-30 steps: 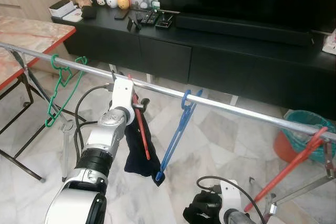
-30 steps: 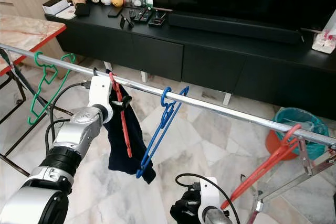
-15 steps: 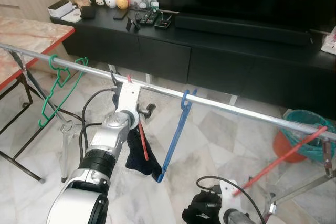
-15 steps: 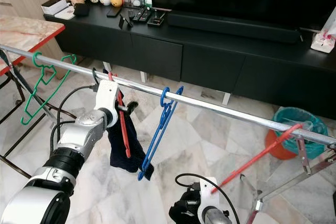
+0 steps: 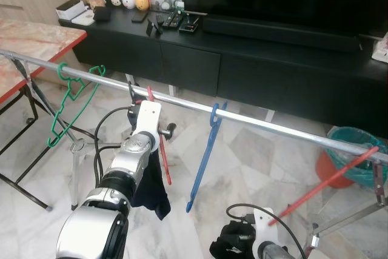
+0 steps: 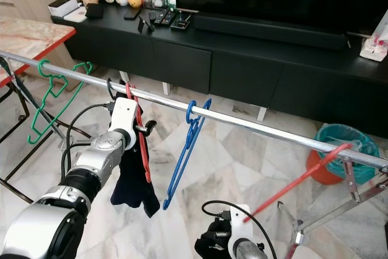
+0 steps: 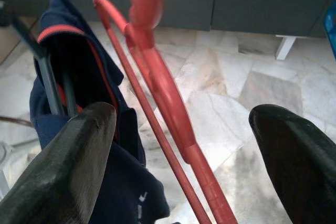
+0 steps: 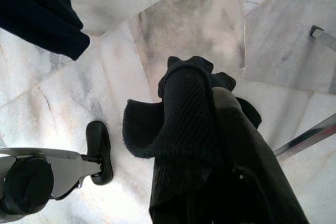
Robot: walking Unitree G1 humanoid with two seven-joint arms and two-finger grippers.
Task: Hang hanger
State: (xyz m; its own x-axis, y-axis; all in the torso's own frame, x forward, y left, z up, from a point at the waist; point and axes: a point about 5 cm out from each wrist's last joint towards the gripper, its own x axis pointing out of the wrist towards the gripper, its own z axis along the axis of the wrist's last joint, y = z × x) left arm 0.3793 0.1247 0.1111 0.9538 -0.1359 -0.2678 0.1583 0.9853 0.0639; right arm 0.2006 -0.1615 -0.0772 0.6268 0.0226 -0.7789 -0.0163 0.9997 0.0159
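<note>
Our left pincer [image 7: 178, 129] gapes wide around the red hanger [image 5: 159, 144] at centre frame; withdrawing carelessly could knock it off the rail [image 5: 273, 127]. Our right pincer [image 8: 210, 145] is clamped on dark cloth [image 8: 178, 114].

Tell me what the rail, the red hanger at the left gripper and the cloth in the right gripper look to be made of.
Rail: metal, probably steel, bright silver with sharp highlights. Red hanger: apparently plastic, smooth, slightly glossy and evenly coloured; it sits between the open left gripper fingers. Cloth: black knit fabric, matte with visible ribbing, held in the right gripper.
</note>
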